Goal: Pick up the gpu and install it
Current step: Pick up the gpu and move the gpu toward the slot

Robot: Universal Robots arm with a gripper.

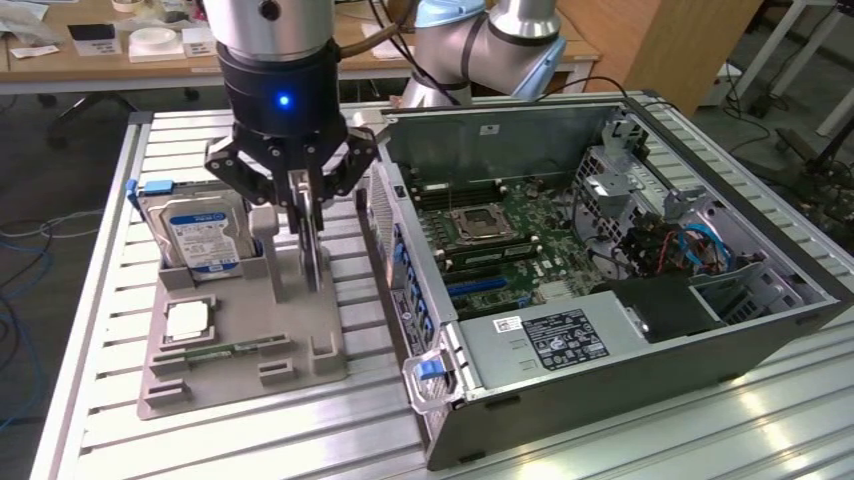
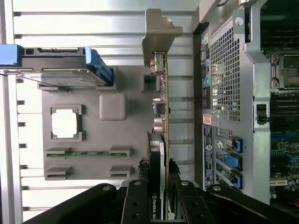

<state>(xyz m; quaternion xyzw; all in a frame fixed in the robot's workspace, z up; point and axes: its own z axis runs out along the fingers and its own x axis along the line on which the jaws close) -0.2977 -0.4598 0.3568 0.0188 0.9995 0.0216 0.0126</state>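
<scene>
A robot arm reaches straight down over a grey parts tray (image 1: 240,385) on a slatted metal desk (image 1: 107,420). Beside the tray, on the exterior view's right, an open computer case (image 1: 747,330) lies on its side with its motherboard (image 1: 494,230) facing up.

The gpu (image 1: 312,262) hangs from the gripper above the tray, thin and upright, between a hard drive (image 1: 200,238) and the wall of the case. The gripper (image 1: 304,215) is closed on the card's upper edge. In the wrist view its fingers (image 2: 135,200) press against the two faces, one on the black cooler (image 2: 155,154) and one on the bare board side. The card has lifted clear of the slot.

The card looks stiff and fairly light. The cooler probably puts most of the weight on one face, so it may tend to lean that way. The green board is thin and covered in small parts, which makes it fragile to twisting or knocks, and the smooth cooler shell could slip under a weak squeeze. The silver end bracket (image 2: 159,32) sticks out past one end and looks easy to snag on the case wall nearby. The hold seems sensible: across the thickness, over the solid cooler, and away from both the bracket and the connector edge below.
</scene>
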